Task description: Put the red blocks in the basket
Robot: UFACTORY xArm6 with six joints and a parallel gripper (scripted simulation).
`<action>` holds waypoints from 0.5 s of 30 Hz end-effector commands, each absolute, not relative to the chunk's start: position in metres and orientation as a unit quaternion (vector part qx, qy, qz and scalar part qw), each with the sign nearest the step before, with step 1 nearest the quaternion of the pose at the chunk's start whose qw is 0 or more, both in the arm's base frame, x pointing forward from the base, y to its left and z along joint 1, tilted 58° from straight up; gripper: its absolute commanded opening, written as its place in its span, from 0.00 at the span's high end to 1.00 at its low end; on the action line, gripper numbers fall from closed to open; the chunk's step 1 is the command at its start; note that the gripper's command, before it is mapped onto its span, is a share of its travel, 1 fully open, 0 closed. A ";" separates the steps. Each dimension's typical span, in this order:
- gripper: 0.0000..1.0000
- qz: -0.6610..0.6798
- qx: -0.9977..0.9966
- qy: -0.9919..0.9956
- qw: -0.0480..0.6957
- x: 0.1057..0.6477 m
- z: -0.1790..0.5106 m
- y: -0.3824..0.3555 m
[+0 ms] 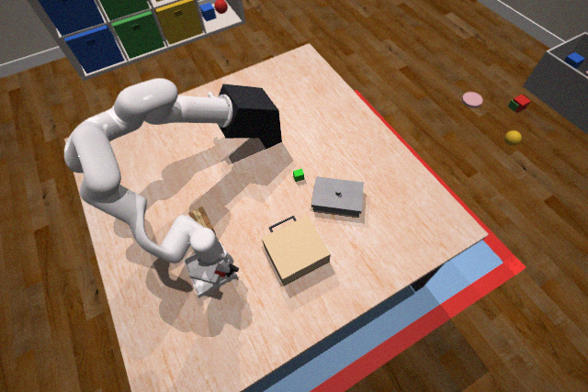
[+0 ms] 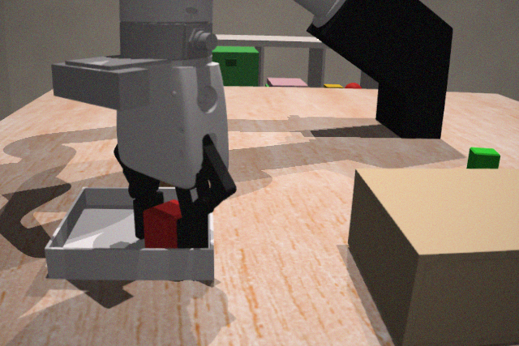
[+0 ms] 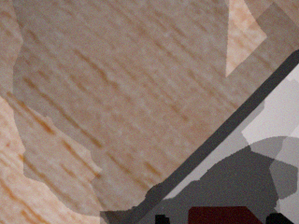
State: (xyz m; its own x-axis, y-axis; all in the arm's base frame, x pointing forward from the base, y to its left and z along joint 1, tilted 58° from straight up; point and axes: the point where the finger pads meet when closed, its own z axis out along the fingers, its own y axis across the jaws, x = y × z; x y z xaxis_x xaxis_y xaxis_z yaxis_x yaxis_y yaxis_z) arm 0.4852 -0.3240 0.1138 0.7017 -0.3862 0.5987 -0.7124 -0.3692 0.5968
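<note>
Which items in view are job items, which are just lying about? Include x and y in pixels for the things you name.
Job:
- red block (image 1: 220, 273) (image 2: 161, 227) (image 3: 224, 216)
- shallow grey basket (image 1: 203, 288) (image 2: 130, 264) (image 3: 220, 142)
- light wooden cabinet (image 1: 297, 242) (image 2: 456, 212)
- lidded metal box (image 1: 327, 209)

Lying about:
- pink disc (image 1: 472, 99)
- yellow ball (image 1: 513, 137)
- green block on table (image 1: 298, 174) (image 2: 483, 159)

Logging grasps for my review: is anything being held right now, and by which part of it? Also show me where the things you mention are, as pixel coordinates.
Nothing is held: the gripper (image 1: 227, 271) (image 2: 166, 241) (image 3: 220, 219) is open around the red block (image 1: 220, 273) (image 2: 160, 228) (image 3: 224, 216) in the basket (image 1: 201, 289) (image 2: 126, 263) (image 3: 212, 147).

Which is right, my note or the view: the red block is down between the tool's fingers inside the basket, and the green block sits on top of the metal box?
The green block is on the table, beside the metal box, not on it; the top view shows this. The rest stands.
</note>
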 end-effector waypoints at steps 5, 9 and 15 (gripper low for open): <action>0.41 0.184 0.807 -0.340 0.446 0.486 0.115 -0.323; 0.41 0.184 0.807 -0.340 0.446 0.486 0.115 -0.323; 0.41 0.184 0.807 -0.340 0.446 0.486 0.117 -0.319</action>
State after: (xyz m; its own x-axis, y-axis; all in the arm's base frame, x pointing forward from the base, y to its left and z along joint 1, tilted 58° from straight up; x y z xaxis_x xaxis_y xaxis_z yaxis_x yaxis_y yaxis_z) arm 0.4851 -0.3232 0.1143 0.7018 -0.3863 0.5986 -0.7124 -0.3691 0.5969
